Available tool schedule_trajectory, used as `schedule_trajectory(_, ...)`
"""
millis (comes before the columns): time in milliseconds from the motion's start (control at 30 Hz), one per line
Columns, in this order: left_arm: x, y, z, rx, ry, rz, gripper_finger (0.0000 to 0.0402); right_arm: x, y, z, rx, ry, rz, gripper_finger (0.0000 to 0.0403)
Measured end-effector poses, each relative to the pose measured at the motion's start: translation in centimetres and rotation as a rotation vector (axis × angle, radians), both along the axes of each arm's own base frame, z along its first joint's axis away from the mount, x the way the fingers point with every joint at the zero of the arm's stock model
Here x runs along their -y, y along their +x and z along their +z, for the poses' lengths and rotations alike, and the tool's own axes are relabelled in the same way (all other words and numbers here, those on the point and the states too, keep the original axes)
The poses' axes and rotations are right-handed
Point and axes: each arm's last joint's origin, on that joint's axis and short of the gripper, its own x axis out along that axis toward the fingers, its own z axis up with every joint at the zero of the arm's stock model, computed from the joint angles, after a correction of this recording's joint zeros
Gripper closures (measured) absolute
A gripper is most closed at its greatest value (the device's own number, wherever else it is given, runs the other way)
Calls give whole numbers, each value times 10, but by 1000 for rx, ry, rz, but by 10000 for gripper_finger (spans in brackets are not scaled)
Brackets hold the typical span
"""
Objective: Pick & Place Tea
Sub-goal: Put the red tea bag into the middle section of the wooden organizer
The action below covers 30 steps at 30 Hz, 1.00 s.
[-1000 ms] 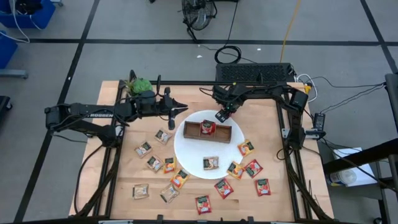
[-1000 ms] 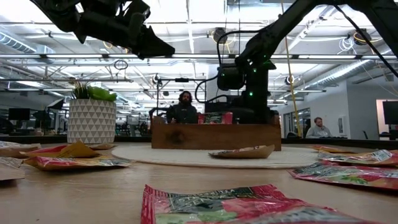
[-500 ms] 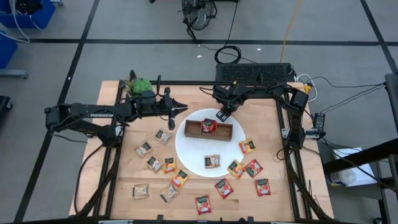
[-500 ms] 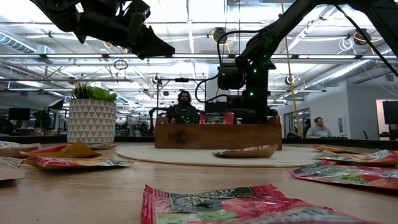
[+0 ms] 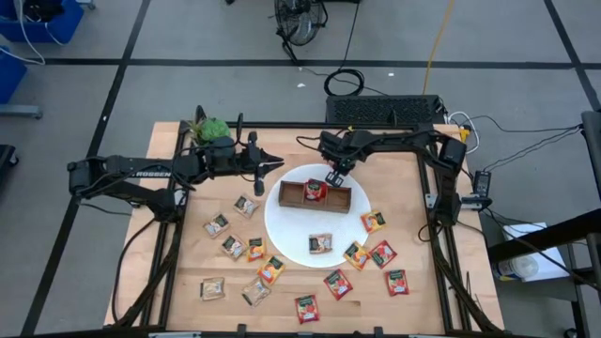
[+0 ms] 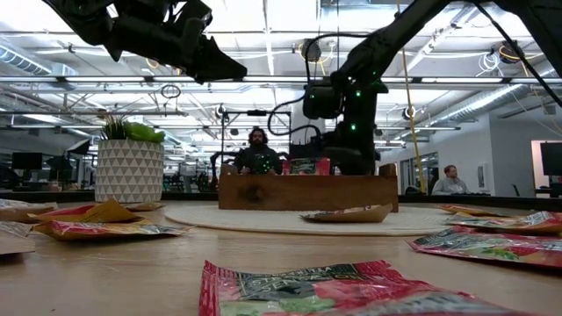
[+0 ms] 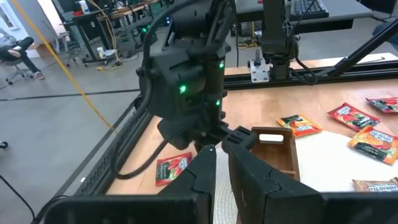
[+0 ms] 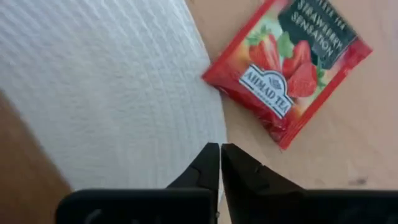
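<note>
Barely begun: one red sachet (image 5: 315, 191) sitting in wooden tray (image 5: 340, 198), centre frame.
Leaving many loose sachets (image 5: 339, 284) lying lower frame; right gripper (image 5: 331, 176) pressed together, pinching nothing; left gripper (image 5: 272, 161) nearly closed, waiting.

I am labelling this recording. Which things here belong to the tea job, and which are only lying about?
Belong to the job:
- tea sachets scattered on the table
- sachet in the wooden tray
- wooden tray
- white plate

Only lying about:
- potted plant
- cables on the floor
</note>
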Motion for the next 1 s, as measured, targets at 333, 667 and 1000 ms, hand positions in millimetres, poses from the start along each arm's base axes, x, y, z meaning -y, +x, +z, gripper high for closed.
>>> schedule_trajectory(333,0,0,0,0,0,0,353,15,-2,27,144,-84,85,248)
schedule_trajectory(667,0,0,0,1,1,-1,353,38,-5,-11,79,-18,33,149)
schedule_trajectory(1000,1,0,0,3,1,-4,353,38,-6,-22,37,17,4,230)
